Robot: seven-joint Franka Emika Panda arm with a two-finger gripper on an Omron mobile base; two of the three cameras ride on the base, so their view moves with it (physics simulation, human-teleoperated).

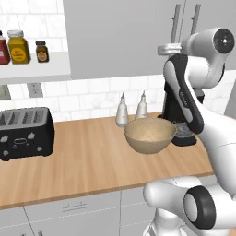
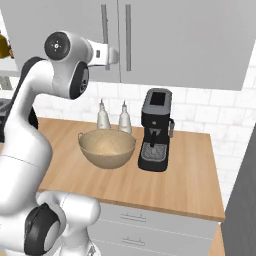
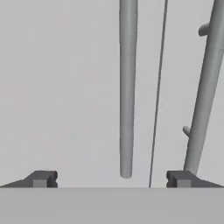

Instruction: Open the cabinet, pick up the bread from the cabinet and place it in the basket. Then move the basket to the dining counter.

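The grey cabinet (image 1: 120, 37) is shut, both doors flush. My gripper (image 3: 111, 179) is open, its fingertips (image 3: 41, 178) spread wide. It faces the left door's bar handle (image 3: 127, 87), whose lower end lies between the jaws, apart from both. The right door's handle (image 3: 205, 87) runs beside the right fingertip. In the right base view my hand (image 2: 111, 55) sits at the lower part of the left handle (image 2: 104, 22). The tan basket (image 1: 150, 136) stands empty on the wood worktop (image 1: 87, 161), below the cabinet. The bread is hidden behind the doors. The dining counter is out of view.
A black coffee machine (image 2: 156, 130) stands right of the basket, and two white bottles (image 2: 102, 116) stand behind it against the tiled wall. A black toaster (image 1: 23, 133) sits at the far left. Spice jars (image 1: 18, 46) line an open shelf left of the cabinet.
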